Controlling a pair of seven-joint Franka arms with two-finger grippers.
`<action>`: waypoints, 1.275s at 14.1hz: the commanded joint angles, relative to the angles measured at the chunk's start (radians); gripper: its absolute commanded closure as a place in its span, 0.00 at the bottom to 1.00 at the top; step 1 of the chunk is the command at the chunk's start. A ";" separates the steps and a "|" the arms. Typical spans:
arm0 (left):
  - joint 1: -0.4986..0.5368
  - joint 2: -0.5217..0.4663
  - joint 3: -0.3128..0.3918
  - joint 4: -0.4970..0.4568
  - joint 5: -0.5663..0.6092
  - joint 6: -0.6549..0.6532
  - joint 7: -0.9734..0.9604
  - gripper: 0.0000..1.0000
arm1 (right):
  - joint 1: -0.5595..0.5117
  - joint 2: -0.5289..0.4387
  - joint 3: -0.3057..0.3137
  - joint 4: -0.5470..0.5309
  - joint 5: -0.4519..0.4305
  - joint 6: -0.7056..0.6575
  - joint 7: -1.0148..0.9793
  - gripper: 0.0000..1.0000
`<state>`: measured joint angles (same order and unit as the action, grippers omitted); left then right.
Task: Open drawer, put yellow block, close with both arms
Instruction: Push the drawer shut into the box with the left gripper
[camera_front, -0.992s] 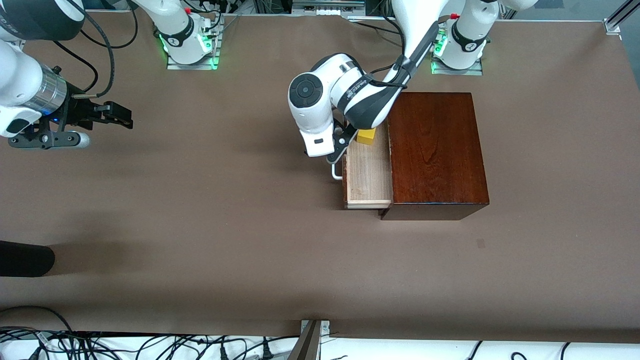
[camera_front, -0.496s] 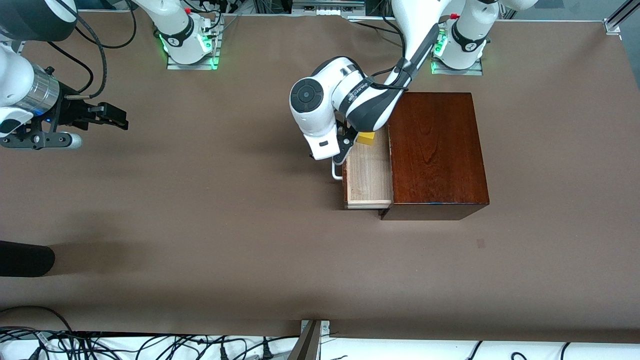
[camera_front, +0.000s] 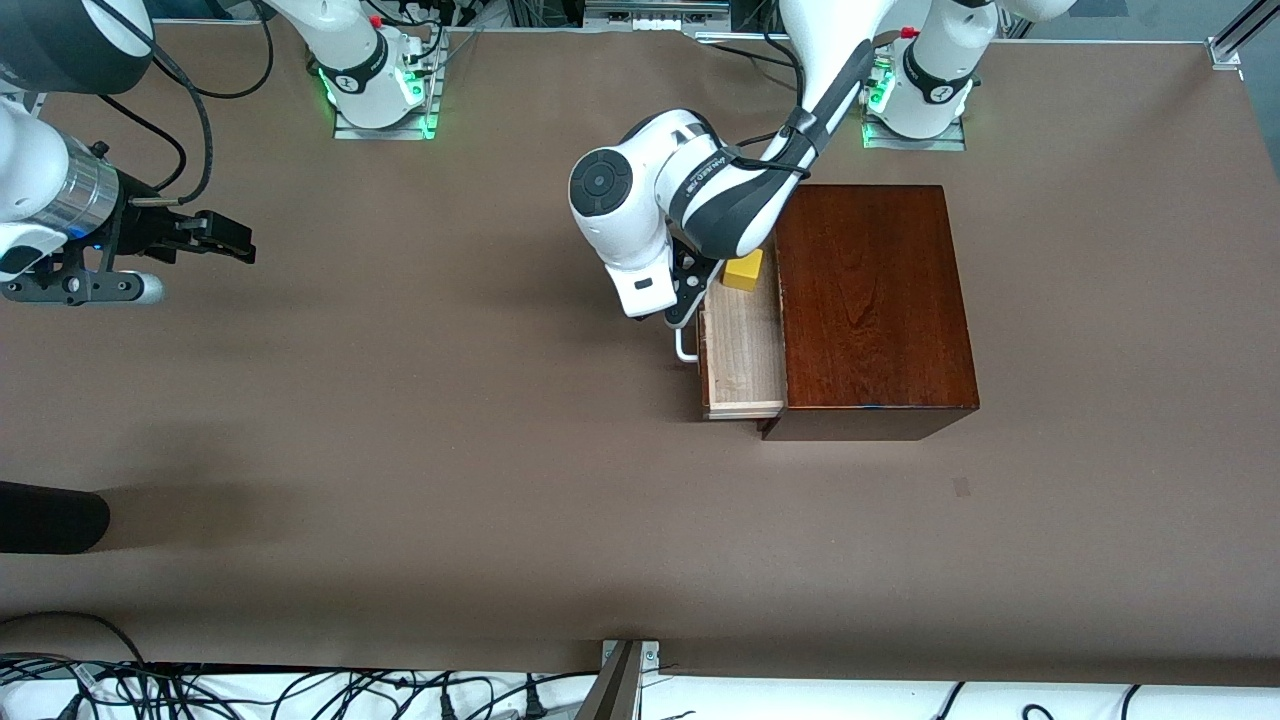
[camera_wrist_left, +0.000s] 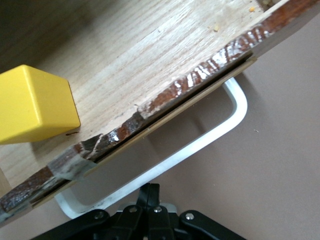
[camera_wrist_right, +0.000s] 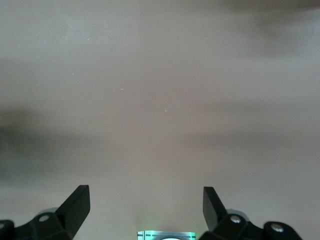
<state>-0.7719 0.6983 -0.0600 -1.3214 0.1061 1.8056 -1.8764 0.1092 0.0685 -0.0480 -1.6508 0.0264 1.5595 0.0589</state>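
The drawer (camera_front: 745, 365) stands partly open from the mahogany box (camera_front: 870, 300), its pale-wood tray showing. The yellow block (camera_front: 743, 269) lies in the tray at the end farther from the front camera; it also shows in the left wrist view (camera_wrist_left: 35, 105). My left gripper (camera_front: 685, 300) is shut and empty. Its closed fingertips (camera_wrist_left: 152, 192) rest against the outer side of the white handle (camera_wrist_left: 200, 142), in front of the drawer's dark front (camera_wrist_left: 165, 100). My right gripper (camera_front: 235, 238) is open and empty (camera_wrist_right: 146, 200), and waits over bare table at the right arm's end.
A black rounded object (camera_front: 50, 515) juts in at the table's edge at the right arm's end, nearer the front camera. The arm bases (camera_front: 380, 90) with green lights stand along the edge farthest from the camera. Cables (camera_front: 200, 690) lie off the near edge.
The drawer has slid a little into the box, with my left gripper moving along against the handle. The right arm has drifted slightly toward its end of the table.
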 joint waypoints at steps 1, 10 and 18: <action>0.031 -0.045 0.022 -0.011 0.053 -0.063 0.074 1.00 | 0.010 -0.001 -0.013 0.006 0.013 -0.007 -0.008 0.00; 0.131 -0.138 0.022 -0.154 0.055 -0.061 0.255 1.00 | 0.013 -0.007 -0.026 0.011 0.012 -0.062 -0.005 0.00; 0.160 -0.255 0.008 -0.141 0.034 -0.089 0.324 1.00 | 0.015 -0.001 -0.024 0.011 0.018 -0.059 0.001 0.00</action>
<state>-0.6226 0.5262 -0.0397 -1.4305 0.1382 1.7404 -1.5833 0.1112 0.0679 -0.0595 -1.6488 0.0286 1.5124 0.0586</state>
